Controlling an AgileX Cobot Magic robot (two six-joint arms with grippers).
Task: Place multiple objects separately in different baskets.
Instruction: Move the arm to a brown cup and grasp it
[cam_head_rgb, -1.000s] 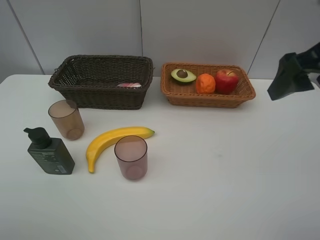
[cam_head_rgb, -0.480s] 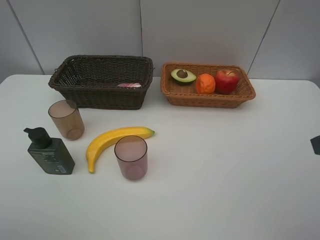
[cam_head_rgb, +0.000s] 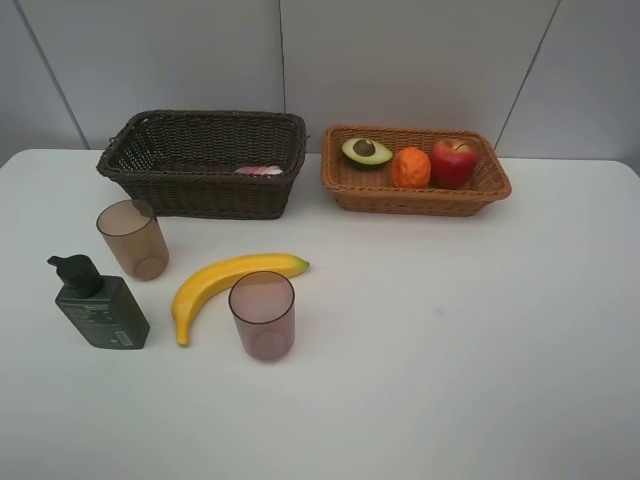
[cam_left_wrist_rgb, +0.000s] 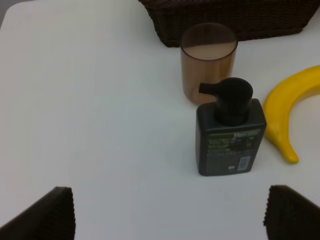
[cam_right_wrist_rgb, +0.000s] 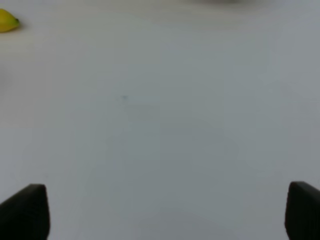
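On the white table lie a yellow banana (cam_head_rgb: 232, 281), two brownish-pink cups (cam_head_rgb: 133, 238) (cam_head_rgb: 262, 315) and a dark green pump bottle (cam_head_rgb: 97, 303). The dark brown basket (cam_head_rgb: 205, 163) holds a small pink-and-white item (cam_head_rgb: 260, 171). Inside the light basket (cam_head_rgb: 414, 170) sit the avocado half (cam_head_rgb: 366, 151), the orange (cam_head_rgb: 410, 167) and the red apple (cam_head_rgb: 454, 162). Neither arm shows in the exterior view. My left gripper (cam_left_wrist_rgb: 170, 215) is open, facing the pump bottle (cam_left_wrist_rgb: 230, 130), one cup (cam_left_wrist_rgb: 207, 61) and the banana (cam_left_wrist_rgb: 290, 104). My right gripper (cam_right_wrist_rgb: 162, 212) is open over bare table, the banana's tip (cam_right_wrist_rgb: 7, 21) far off.
Grey wall panels (cam_head_rgb: 400, 60) rise behind the baskets. The table's left back corner (cam_left_wrist_rgb: 15, 7) shows in the left wrist view.
The right arm, seen at the right edge a second ago, has dropped and withdrawn out of the exterior view. The objects have not moved.
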